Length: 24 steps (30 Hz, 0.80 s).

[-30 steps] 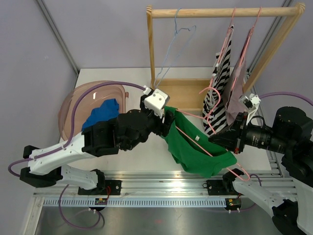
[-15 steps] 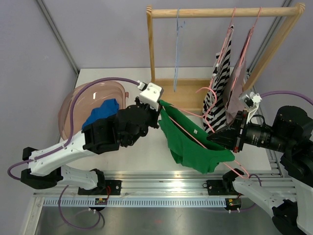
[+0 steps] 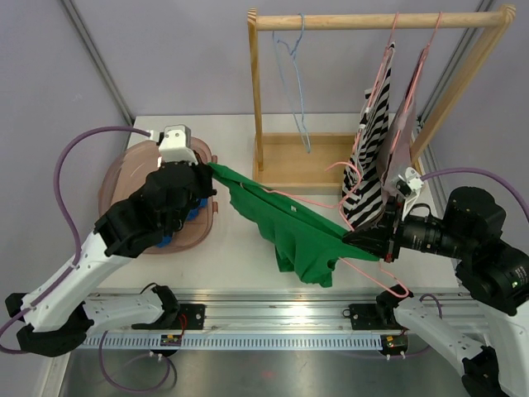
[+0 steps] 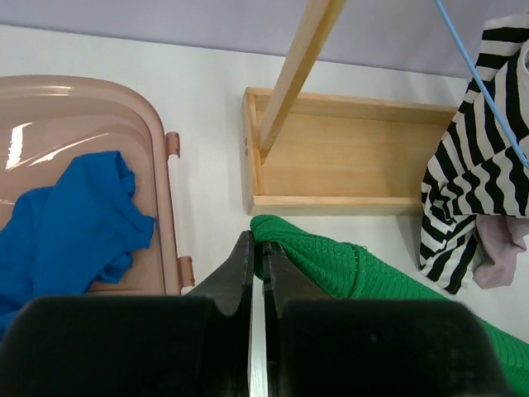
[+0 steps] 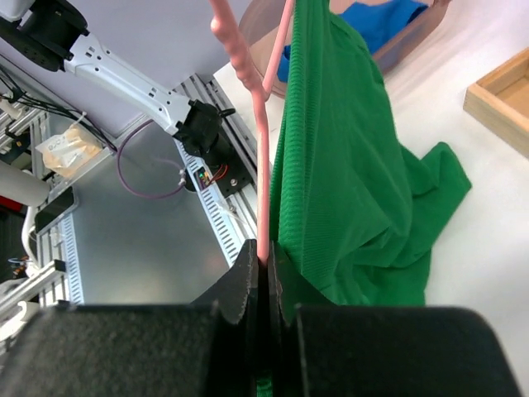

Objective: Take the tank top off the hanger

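Note:
The green tank top is stretched in the air between my two grippers, still threaded on the pink hanger. My left gripper is shut on one end of the fabric, over the rim of the pink tub. In the left wrist view the green tank top is bunched at the left gripper. My right gripper is shut on the hanger's wire. In the right wrist view the hanger runs up from the right gripper beside the hanging tank top.
A pink tub at the left holds a blue cloth. The wooden rack stands at the back with its base tray. On it hang a bare blue hanger, a striped garment and a mauve one.
My left gripper has shut on the tank top and pulled it left to the tub, drawing the fabric taut. The right gripper keeps its hold on the hanger. The blue hanger swings.

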Tool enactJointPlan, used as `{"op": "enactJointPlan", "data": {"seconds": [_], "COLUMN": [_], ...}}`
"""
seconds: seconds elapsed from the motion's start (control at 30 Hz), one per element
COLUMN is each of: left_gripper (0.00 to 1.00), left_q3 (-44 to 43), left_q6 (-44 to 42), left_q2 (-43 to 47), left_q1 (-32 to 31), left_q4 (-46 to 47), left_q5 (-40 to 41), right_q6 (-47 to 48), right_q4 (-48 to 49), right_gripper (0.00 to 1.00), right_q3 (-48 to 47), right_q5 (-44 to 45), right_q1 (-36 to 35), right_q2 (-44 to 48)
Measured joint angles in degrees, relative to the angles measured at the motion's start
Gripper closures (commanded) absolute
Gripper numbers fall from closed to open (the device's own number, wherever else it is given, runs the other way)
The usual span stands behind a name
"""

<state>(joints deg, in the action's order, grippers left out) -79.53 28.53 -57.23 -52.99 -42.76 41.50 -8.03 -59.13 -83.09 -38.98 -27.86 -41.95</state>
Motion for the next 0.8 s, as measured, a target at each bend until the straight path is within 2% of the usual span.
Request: {"op": "enactJointPlan", "data": {"seconds": [0.17, 0.3, 0.43, 0.57, 0.67, 0.8], "left_gripper": [1.0, 1.0, 1.0, 1.0, 1.0, 1.0], "left_q3": [2.2, 5.0, 10.6, 19.6, 25.1, 29.9], "left_q6": [1.6, 1.6, 0.7, -1.2, -2.5, -4.7], "left_q2": [1.1, 2.0, 5.3, 9.7, 10.3, 9.7], "left_q1": [2.5, 2.9, 3.3, 2.8, -1.1, -9.3], "left_q4": [-0.1, 0.4, 5.2, 14.1, 20.5, 25.0], "left_q5": [-7.1, -13.0, -23.6, -38.6, -47.4, -51.9], "right_q6": [0.6, -0.4, -3.7, -8.9, -13.1, -17.6], "right_q4": [6.3, 15.1, 26.6, 44.3, 61.5, 84.5], "right_gripper": [1.0, 1.0, 1.0, 1.0, 1.0, 1.0], "right_q3": [5.6, 11.6, 16.9, 24.8, 32.7, 42.0], "right_q5": [-1.4, -2.2, 1.2, 7.8, 12.2, 17.8], "right_q1": [0.0, 0.0, 0.0, 0.0, 0.0, 0.0], "right_q2": [3.1, 6.8, 10.6, 13.9, 14.6, 11.6]}}
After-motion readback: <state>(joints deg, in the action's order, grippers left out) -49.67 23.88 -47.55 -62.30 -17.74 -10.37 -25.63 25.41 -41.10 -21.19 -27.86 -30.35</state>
